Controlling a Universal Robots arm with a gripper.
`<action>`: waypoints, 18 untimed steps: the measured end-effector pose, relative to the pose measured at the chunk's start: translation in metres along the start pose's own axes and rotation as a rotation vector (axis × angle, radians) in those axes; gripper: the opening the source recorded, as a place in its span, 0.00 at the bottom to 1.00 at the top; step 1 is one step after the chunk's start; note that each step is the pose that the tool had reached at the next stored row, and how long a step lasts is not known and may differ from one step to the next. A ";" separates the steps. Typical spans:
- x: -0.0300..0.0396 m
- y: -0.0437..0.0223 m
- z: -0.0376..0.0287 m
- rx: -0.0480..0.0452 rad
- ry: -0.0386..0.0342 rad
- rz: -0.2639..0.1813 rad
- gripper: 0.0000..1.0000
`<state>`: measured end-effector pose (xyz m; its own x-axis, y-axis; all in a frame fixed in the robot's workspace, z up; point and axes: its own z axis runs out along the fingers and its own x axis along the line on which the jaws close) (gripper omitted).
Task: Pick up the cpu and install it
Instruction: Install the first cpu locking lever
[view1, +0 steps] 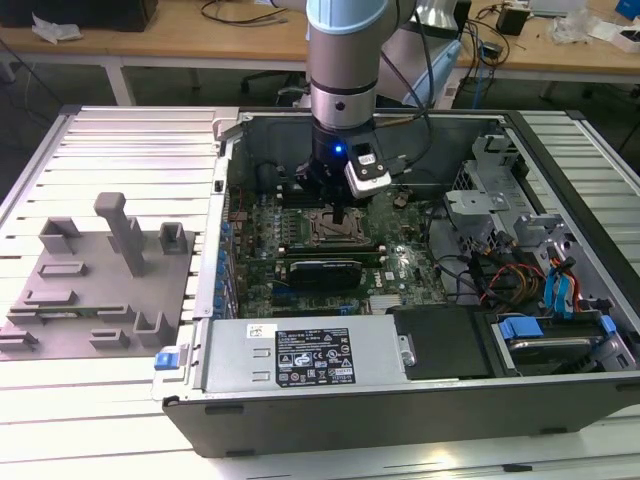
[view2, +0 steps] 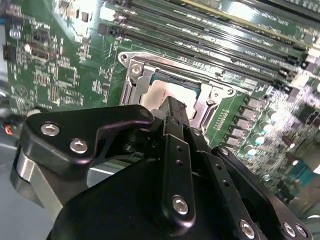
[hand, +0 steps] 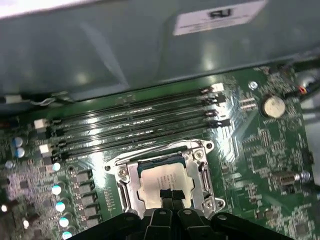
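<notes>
The cpu (hand: 159, 178) is a silver-white square lying flat inside the motherboard socket (hand: 125, 176), whose metal frame stands open around it. In the second wrist view the cpu (view2: 161, 93) shows as a pale patch in the socket (view2: 134, 70). My gripper (hand: 170, 194) is shut, its black fingertips together over the middle of the chip's top; whether they touch it I cannot tell. In the exterior view my gripper (view1: 340, 214) points straight down at the socket (view1: 328, 230) inside the open computer case. The arm's body hides part of the cpu in the second wrist view, where my gripper (view2: 176, 106) rises over it.
Black memory slots (hand: 135, 125) run beside the socket, with a coin battery (hand: 273, 105) nearby. The case wall (view1: 225, 150) and power supply (view1: 310, 355) box in the board. Cables (view1: 510, 280) and drive bays lie toward the exterior view's right. A grey plastic fixture (view1: 100, 280) sits outside the case.
</notes>
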<state>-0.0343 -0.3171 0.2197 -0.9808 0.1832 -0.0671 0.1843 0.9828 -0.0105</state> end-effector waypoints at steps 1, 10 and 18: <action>0.0000 0.0000 0.0002 -0.0012 -0.0002 -0.018 0.11; 0.0001 0.0000 0.0016 -0.0105 -0.0016 -0.160 0.11; -0.0009 -0.0001 -0.0123 -0.0101 -0.0017 -0.160 0.11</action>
<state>-0.0343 -0.3171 0.2320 -0.9974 0.0246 -0.0671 0.0254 0.9996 -0.0111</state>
